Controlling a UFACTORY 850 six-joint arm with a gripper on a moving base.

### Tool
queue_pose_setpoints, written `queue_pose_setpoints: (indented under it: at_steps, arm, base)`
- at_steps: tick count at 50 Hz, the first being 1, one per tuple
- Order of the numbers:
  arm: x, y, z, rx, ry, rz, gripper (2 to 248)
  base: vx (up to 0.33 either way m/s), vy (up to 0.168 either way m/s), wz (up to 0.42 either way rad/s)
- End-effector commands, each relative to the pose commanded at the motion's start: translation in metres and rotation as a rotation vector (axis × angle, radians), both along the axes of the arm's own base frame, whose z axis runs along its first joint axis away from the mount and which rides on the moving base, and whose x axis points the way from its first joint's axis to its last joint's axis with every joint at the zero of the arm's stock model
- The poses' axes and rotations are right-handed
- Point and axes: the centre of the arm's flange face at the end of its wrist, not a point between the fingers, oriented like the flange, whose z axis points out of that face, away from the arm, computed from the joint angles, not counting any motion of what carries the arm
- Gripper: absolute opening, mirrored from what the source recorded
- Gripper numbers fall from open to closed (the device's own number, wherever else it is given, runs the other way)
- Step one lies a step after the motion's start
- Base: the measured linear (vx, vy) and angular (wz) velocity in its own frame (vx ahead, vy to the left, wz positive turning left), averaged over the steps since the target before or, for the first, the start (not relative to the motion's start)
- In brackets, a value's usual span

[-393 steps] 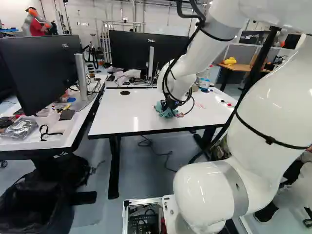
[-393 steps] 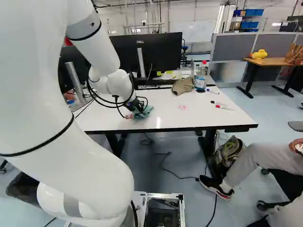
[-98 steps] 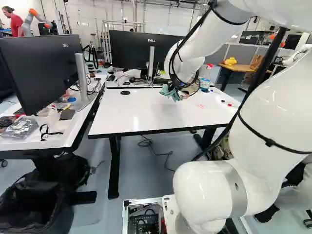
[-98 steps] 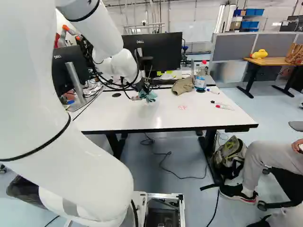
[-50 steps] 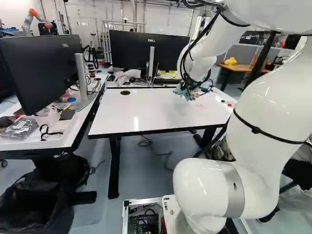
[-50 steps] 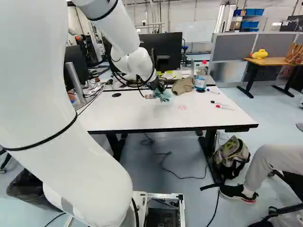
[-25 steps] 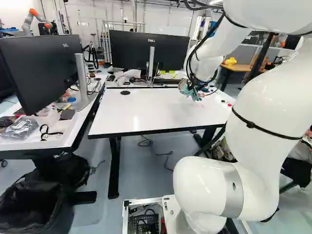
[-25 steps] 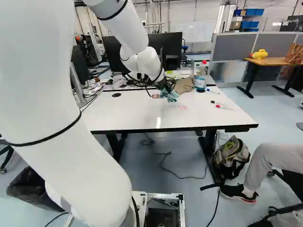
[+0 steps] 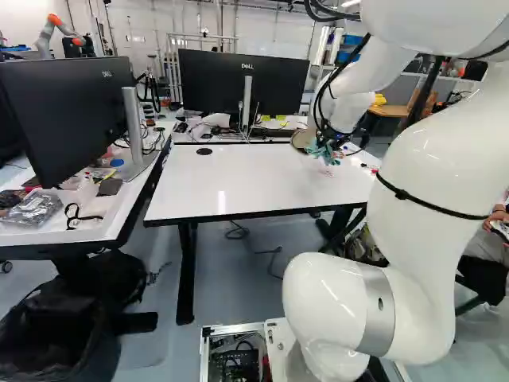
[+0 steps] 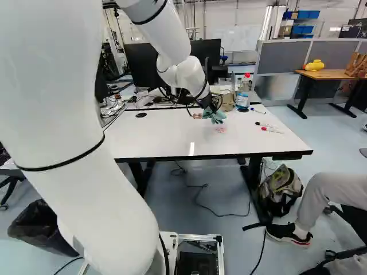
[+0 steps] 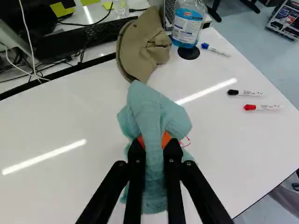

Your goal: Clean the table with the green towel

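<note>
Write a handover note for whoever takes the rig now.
Gripper: shut on the green towel, folds bunched between its fingers.
Towel: over the white table, beside the red mark; can't tell whether it touches the top.
Done: towel picked up.
Left: red mark not yet wiped off; probably the next pass.
Watch: tan cap just ahead of the towel; bottle of blue liquid and three markers, blue, black, red, also on top.
</note>
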Motion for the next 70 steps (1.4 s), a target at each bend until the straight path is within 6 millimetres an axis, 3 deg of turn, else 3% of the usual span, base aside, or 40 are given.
queue_pose_setpoints:
  at_steps: [22, 39, 70]
  arm:
    - [0.002, -0.033, 0.000, -0.001, -0.003, -0.055, 50]
    - [0.003, -0.034, -0.002, 0.000, 0.000, -0.057, 50]
    - [0.013, -0.039, -0.038, 0.027, 0.061, -0.057, 50]
  base:
    - [0.000, 0.000, 0.000]
    - [0.000, 0.000, 0.000]
    - [0.000, 0.000, 0.000]
